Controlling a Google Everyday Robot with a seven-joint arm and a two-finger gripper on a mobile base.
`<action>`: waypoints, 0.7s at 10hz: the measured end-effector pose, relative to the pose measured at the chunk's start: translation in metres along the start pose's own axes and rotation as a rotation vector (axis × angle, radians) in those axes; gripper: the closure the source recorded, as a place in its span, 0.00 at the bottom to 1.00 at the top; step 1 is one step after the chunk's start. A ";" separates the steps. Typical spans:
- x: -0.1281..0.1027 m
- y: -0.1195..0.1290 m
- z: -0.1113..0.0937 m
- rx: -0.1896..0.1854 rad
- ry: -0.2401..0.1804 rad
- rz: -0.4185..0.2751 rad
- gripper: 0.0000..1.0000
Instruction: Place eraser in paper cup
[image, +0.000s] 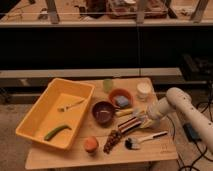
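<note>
Found the gripper (143, 119) low over the table (160, 150), just right of the dark bowl (103, 119) in the view, at the right-hand end of the eraser (131, 124); could not tell whether spread, pressed together or pinching anything, nor whether touching the eraser or merely beside it; saw the eraser lying flat and slantwise, right of the dark bowl and slightly nearer the table's front edge; spotted the paper cup (144, 90) upright, behind and well right of the dark bowl, apart from the eraser; noted an orange bowl (112, 98) holding a blue-grey block (121, 101) just behind and right of the dark bowl, roughly between eraser and cup, and a pale green cup (108, 85) straight behind the dark bowl, not to be mistaken for the target; judged the step in hand to be the taking of the eraser, the task barely begun; called for a pinch across the narrow width near the middle, not the tip, to prevent swinging; called for a straight lift clear of the brush (150, 136) lying right and in front of the dark bowl, then a carry high past the orange bowl's rim; reckoned the eraser longer than the cup's mouth, so needed tilting end-down over the centre before a gentle release, to avoid tipping the light cup.
</note>
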 end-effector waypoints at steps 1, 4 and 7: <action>0.000 0.001 0.000 0.004 0.028 -0.003 0.38; 0.007 0.003 -0.003 0.022 0.030 0.020 0.20; 0.010 0.004 -0.008 0.049 0.003 0.053 0.20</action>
